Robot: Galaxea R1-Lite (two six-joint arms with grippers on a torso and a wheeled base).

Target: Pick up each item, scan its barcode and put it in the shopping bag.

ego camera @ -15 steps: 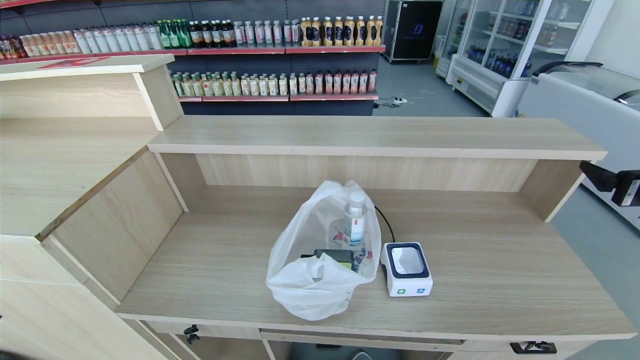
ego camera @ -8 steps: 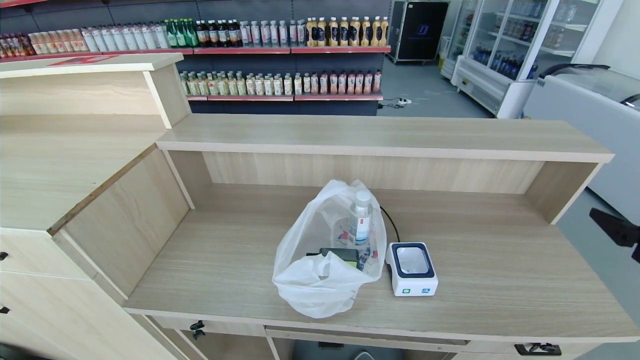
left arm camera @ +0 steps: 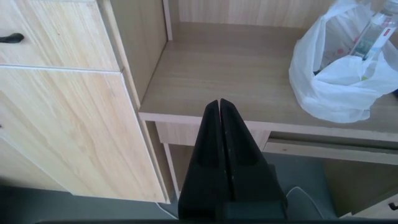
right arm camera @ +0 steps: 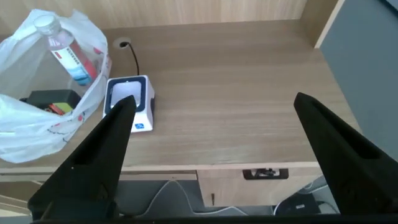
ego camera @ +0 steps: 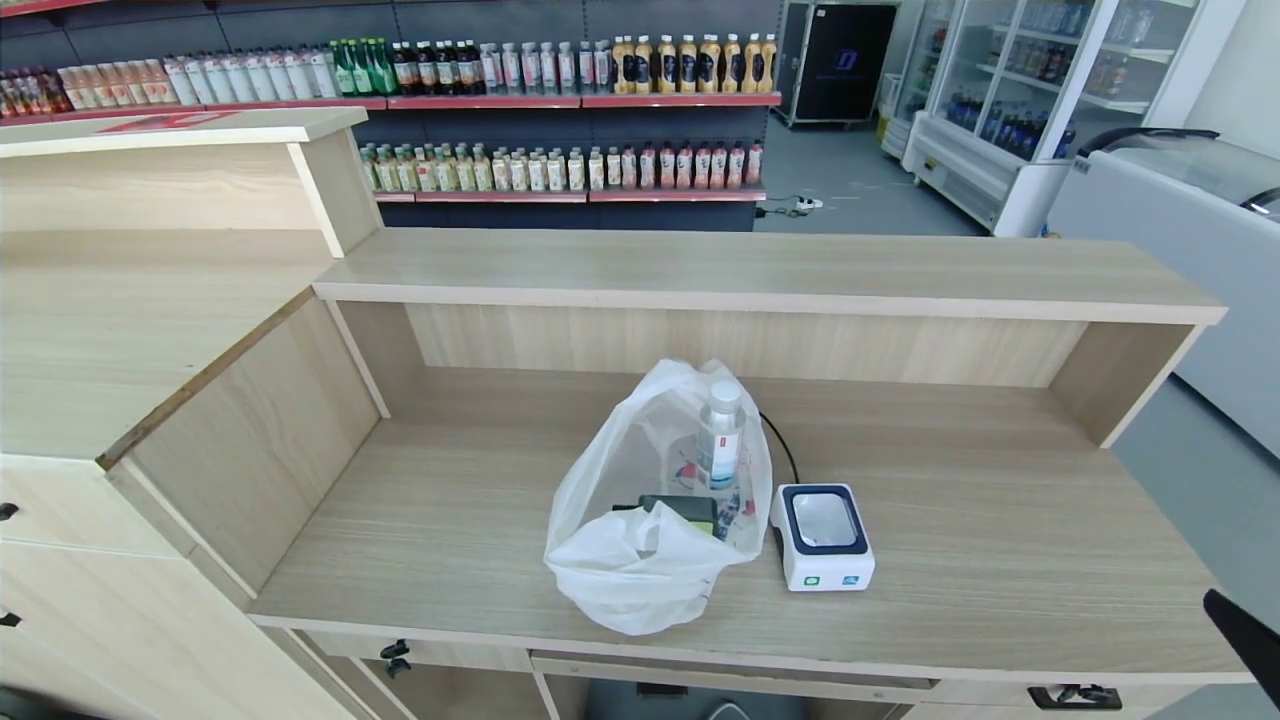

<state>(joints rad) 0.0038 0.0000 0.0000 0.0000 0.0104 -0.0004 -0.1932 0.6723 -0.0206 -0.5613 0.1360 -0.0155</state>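
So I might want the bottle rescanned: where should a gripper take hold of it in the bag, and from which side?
Likely the neck, just under the white cap, coming from above. The bottle stands roughly upright at the far side of the shopping bag, its cap up in the open mouth, with film close around its sides.

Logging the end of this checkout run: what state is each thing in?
shopping bag: open-topped, standing on the counter, holding items.
bottle: upright in the bag, capped.
dark box: lying flat in the bag.
scanner: on the counter beside the bag, window uncovered.
left gripper: shut, empty.
right gripper: open, empty.
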